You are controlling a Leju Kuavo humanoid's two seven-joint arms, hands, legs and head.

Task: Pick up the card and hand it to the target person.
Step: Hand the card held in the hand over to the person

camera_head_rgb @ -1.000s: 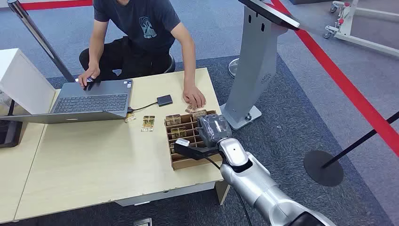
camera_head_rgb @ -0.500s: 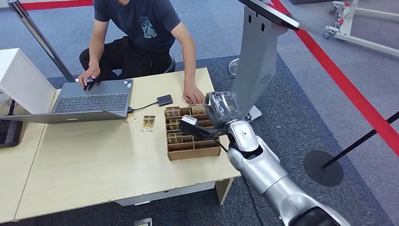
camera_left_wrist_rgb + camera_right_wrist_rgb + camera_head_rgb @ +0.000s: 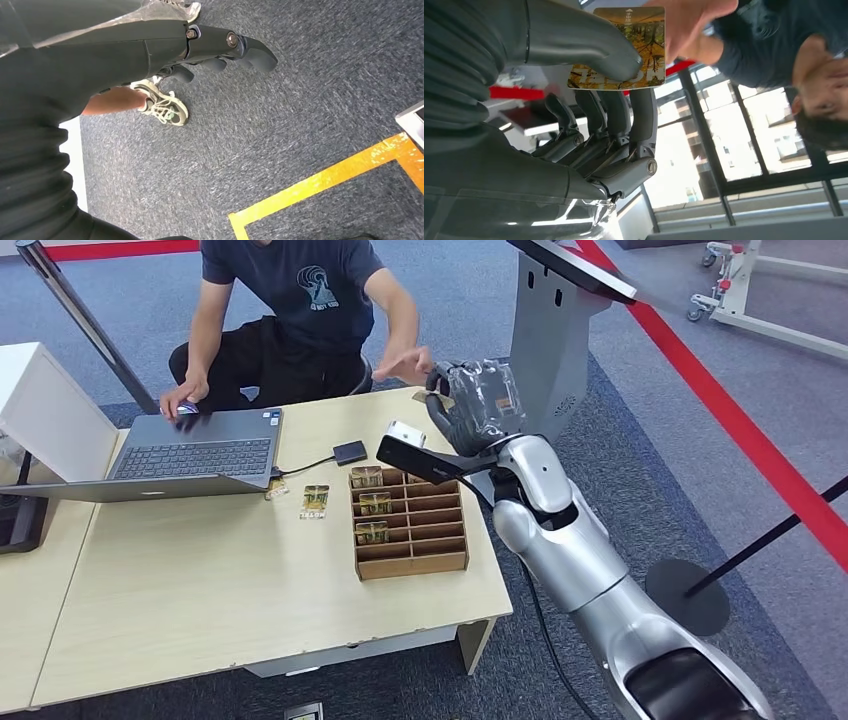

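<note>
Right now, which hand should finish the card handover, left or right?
Right. The right hand already holds the card, raised toward the person's hand, which has reached the card's far edge in the right wrist view. The left hand hangs over carpet, holding nothing.
</note>
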